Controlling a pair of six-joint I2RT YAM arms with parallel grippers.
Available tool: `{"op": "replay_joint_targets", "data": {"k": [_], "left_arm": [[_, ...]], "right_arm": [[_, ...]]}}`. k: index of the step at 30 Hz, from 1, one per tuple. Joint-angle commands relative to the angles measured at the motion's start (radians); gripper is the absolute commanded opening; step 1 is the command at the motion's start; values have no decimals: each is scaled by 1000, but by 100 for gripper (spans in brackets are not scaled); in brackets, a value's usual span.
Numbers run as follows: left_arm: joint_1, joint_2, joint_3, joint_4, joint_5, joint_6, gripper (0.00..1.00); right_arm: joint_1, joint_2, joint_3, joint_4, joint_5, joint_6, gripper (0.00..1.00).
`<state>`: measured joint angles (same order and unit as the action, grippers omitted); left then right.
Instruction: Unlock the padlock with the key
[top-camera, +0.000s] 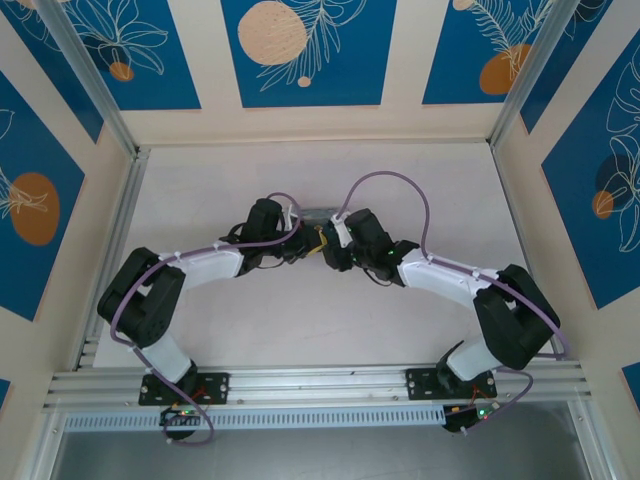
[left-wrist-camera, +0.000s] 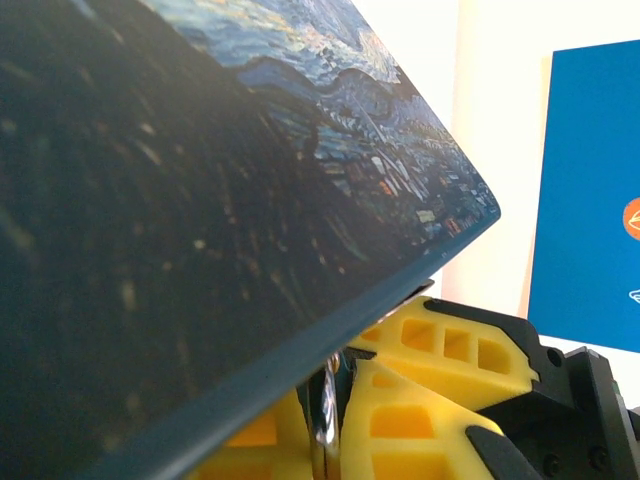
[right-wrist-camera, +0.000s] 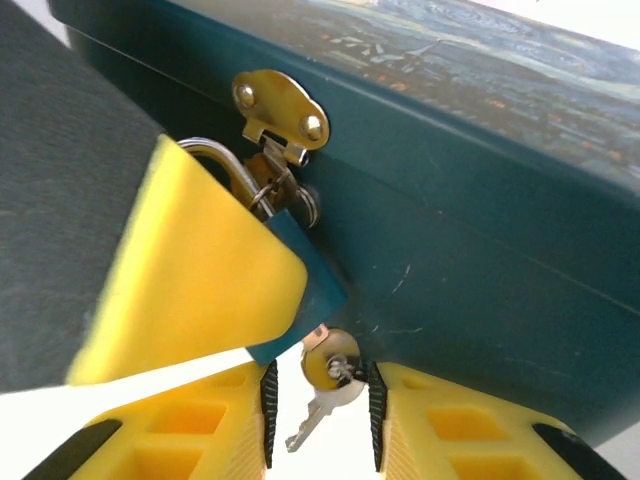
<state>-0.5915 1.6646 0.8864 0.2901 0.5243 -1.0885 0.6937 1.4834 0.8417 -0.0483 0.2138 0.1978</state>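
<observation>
The teal padlock (right-wrist-camera: 318, 285) hangs by its silvery shackle (right-wrist-camera: 222, 158) from the brass hasp (right-wrist-camera: 280, 105) on the starry-night box (right-wrist-camera: 480, 210). My left gripper (left-wrist-camera: 335, 405) is shut on the padlock, and one of its yellow fingers (right-wrist-camera: 190, 270) covers most of the lock's body. A key (right-wrist-camera: 330, 362) sticks out of the padlock's bottom, with a second small key (right-wrist-camera: 315, 422) dangling from its ring. My right gripper (right-wrist-camera: 320, 400) is open, its pads standing either side of the key's round head with a small gap. From above, both grippers (top-camera: 318, 247) meet mid-table.
The box's painted lid (left-wrist-camera: 200, 180) looms right in front of the left wrist camera. In the top view the box (top-camera: 318, 214) lies just behind the two wrists. Cables (top-camera: 400, 185) loop over both arms. Bare table (top-camera: 320, 320) lies in front, walled on three sides.
</observation>
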Motion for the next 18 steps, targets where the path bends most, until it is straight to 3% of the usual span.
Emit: {"op": "replay_joint_targets", "data": {"k": [1, 9, 18], "left_arm": [[-4, -13, 34, 12, 27, 30, 0], [-5, -11, 36, 14, 33, 30, 0], [-7, -5, 34, 17, 39, 30, 0]], "right_arm": [[28, 22, 43, 9, 120, -69, 32], [76, 67, 70, 55, 233, -115, 29], [84, 74, 115, 46, 209, -99, 13]]}}
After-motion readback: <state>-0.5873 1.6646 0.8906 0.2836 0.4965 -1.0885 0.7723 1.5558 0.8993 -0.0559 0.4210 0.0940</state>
